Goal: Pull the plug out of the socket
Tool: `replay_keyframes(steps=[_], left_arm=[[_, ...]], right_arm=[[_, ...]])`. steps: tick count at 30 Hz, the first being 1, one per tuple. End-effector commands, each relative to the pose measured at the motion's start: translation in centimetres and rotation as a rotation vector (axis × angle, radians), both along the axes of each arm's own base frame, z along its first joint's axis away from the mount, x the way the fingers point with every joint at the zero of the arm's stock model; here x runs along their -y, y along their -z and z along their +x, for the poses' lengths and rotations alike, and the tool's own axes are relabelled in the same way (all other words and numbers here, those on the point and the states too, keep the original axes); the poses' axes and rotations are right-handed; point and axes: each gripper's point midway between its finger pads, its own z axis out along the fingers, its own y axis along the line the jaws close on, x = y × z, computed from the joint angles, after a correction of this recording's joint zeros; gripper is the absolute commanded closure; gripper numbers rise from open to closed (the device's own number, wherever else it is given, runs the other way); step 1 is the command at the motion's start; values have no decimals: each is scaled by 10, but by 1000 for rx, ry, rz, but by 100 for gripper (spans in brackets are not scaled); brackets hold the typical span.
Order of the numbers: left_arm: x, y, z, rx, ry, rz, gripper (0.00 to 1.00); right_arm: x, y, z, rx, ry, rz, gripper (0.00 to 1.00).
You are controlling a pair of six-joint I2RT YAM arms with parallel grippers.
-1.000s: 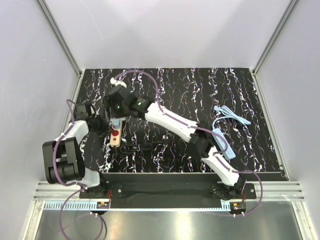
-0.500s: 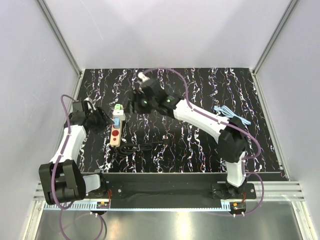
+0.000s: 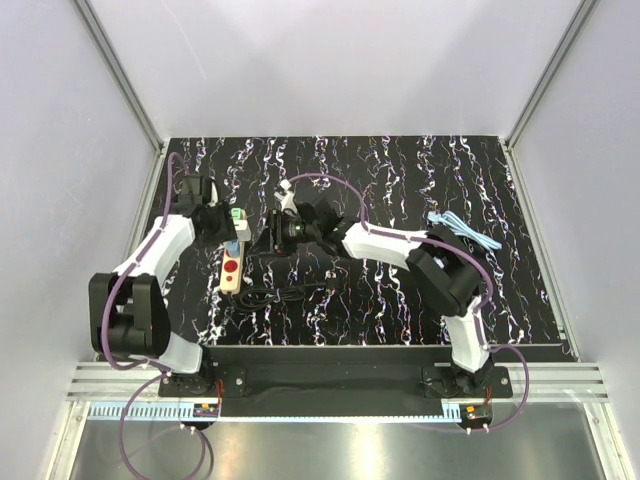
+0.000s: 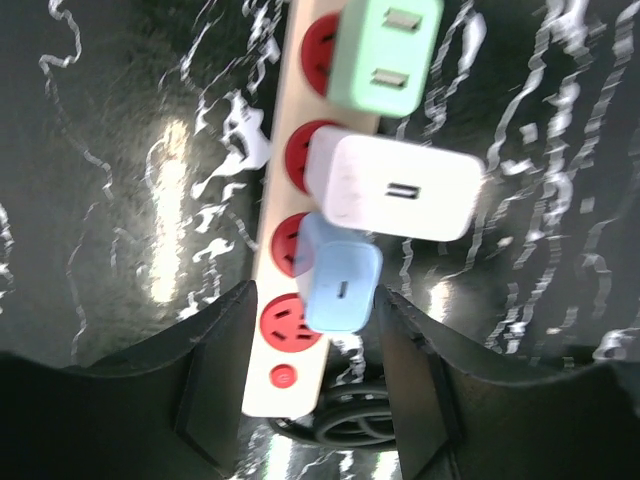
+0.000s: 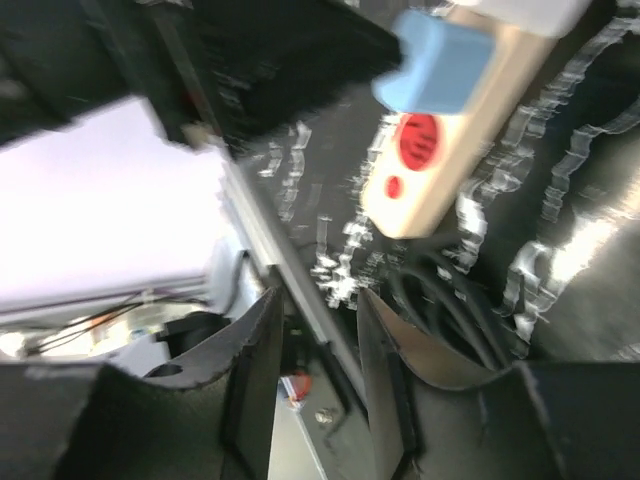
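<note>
Down by the table's [image 3: 400,180] left edge, the socket [image 3: 231,270], lying lengthwise from far to near, black cord [image 3: 285,292] curling off its near end toward the middle. Three adapters riding on it in a row: green adapter [image 4: 385,52] at the far end, white adapter [image 4: 400,188] next, the blue plug [image 4: 340,285] nearest. Plug not out yet: looks fully seated over its red outlet. Left gripper [image 4: 315,310] poised at the blue plug, jaws spread, nothing between them, fingers framing the strip's width in the wrist view. Probably lined up that way to grip the plug. Right gripper [image 5: 315,320] just off the strip's right side, aimed at it, jaws likewise parted and empty; blurred wrist view, so no telling how close. Likely placed there to hold the strip by its near end. Tight squeeze, though, with the white adapter crowding one flank. Needs a grip on the plug's free sides and a straight pull upward.
</note>
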Motion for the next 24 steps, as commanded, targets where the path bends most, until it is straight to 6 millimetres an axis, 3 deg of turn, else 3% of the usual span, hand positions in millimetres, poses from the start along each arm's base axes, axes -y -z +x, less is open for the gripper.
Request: replay_keyframes(steps=[1, 7, 11, 20, 24], left_arm=[[-12, -9, 11, 17, 7, 100, 45], [-9, 2, 6, -16, 41, 107, 46], [-8, -5, 7, 24, 46, 113, 46], [-3, -28, 6, 143, 38, 77, 41], [8, -18, 9, 127, 77, 38, 39]], right_arm=[[-23, -19, -9, -19, -86, 158, 59], [-47, -4, -19, -47, -152, 155, 58], [-54, 12, -23, -75, -147, 140, 59], [-62, 34, -18, -107, -132, 118, 87], [-70, 43, -6, -116, -81, 126, 92]])
